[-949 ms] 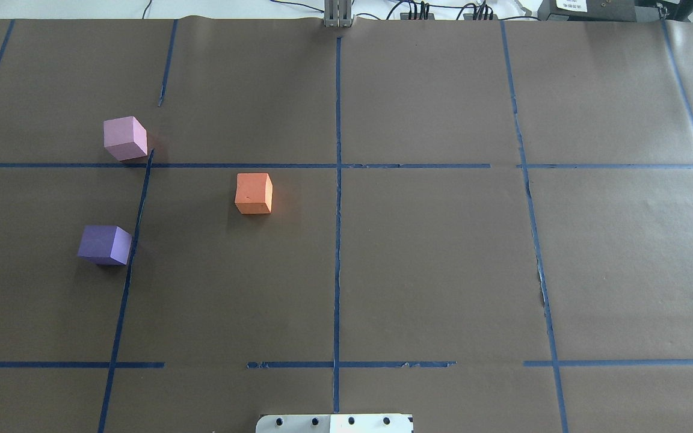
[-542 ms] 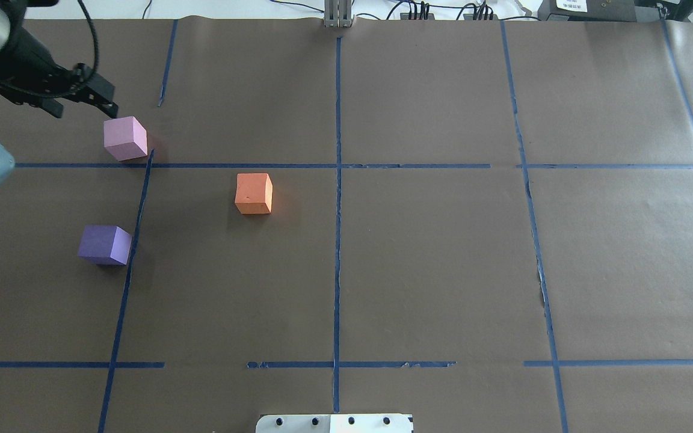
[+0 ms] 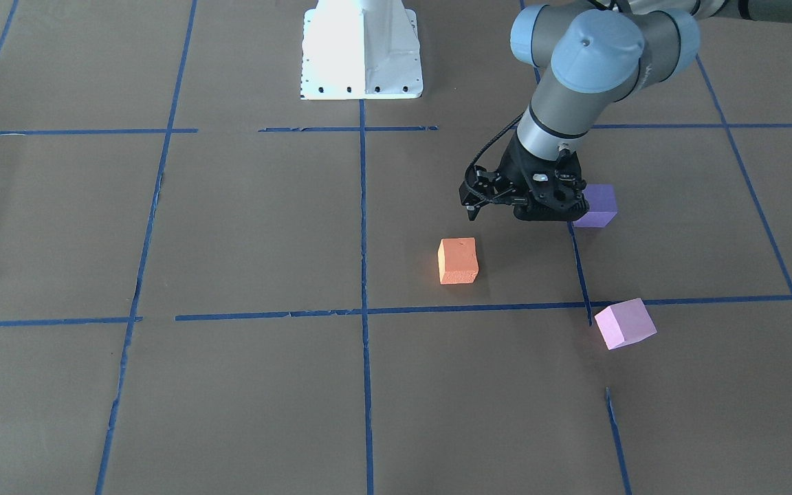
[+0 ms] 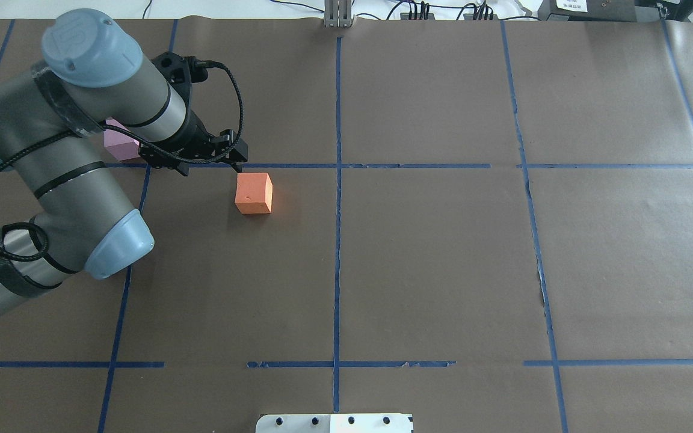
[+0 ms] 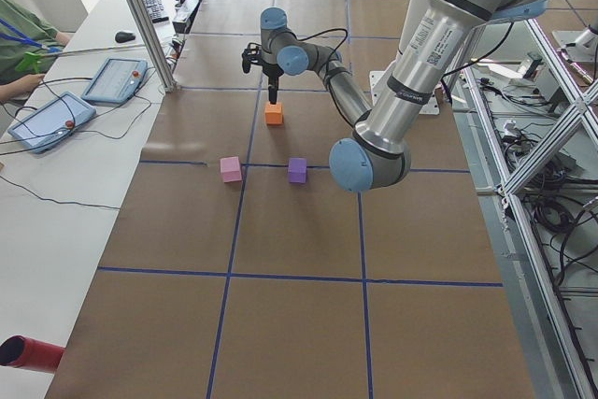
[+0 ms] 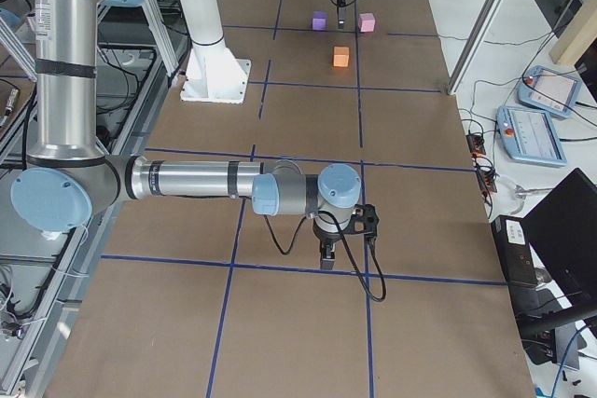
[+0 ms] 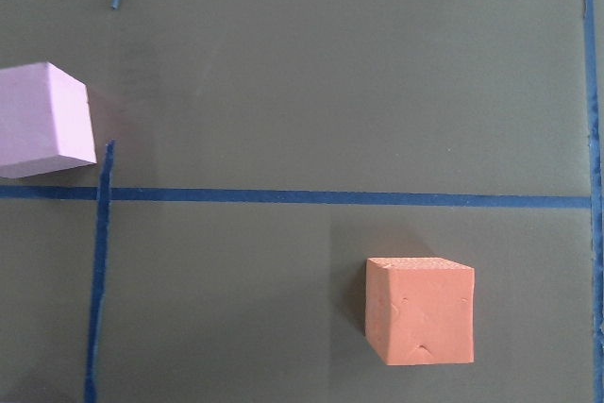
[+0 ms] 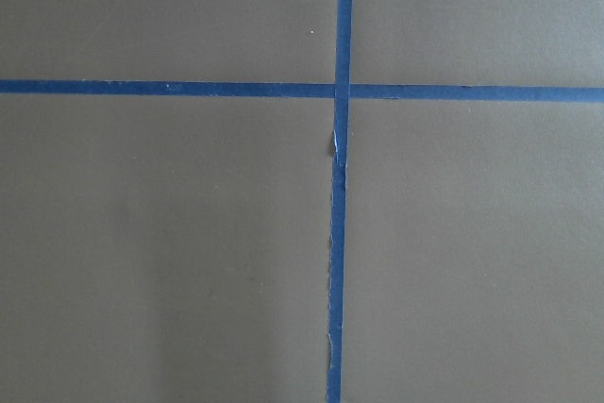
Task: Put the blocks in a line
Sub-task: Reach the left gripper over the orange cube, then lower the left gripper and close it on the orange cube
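Left tool (image 4: pixel 203 159) has swung in near orange block (image 4: pixel 254 193); fingers wide apart.

A matte orange foam cube (image 3: pixel 458 260), a dark violet foam cube (image 3: pixel 600 205) and a pale pink foam cube (image 3: pixel 624 324) lie well apart in a triangle, all flat, the pink one turned askew

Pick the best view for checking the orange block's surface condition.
Left wrist-mounted: the orange block is close and large in frame, unobstructed, with small dents on its near face visible. The overhead and front-facing views show it whole but smaller, and both side views show it tiny. The right wrist-mounted view misses it entirely.
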You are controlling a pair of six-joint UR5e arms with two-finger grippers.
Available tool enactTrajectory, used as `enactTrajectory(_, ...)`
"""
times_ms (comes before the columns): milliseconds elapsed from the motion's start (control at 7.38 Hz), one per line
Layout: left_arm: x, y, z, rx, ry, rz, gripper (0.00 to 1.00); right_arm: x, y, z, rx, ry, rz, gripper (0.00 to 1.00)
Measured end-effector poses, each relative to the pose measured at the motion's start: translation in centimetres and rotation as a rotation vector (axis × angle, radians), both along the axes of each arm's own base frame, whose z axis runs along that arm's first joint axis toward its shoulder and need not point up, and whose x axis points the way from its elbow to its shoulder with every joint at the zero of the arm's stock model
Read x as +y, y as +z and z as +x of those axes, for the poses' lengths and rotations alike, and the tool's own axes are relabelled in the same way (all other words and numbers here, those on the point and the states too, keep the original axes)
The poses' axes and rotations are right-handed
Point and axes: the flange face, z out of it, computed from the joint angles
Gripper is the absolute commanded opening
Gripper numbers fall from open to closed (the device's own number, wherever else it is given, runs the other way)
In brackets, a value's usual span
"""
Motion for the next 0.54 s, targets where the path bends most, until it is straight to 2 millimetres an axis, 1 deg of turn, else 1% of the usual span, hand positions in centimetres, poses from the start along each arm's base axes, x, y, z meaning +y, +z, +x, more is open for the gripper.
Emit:
enactTrajectory(136, 0.4, 0.2, 2.4, -0.02, -0.006, 0.021, 1.0, 0.0, 0.0, 0.0, 0.0, 0.0, 0.0, 1.0)
enactTrajectory(271, 0.4, 0.6, 4.2, -0.041, -0.004, 0.038, 1.0, 0.0, 0.0, 0.0, 0.0, 0.0, 0.0, 1.0)
enactTrajectory(542, -1.0, 0.9, 7.1, -0.079, 0.013, 0.046, 1.0, 0.0, 0.0, 0.0, 0.0, -0.001, 0.0, 1.0)
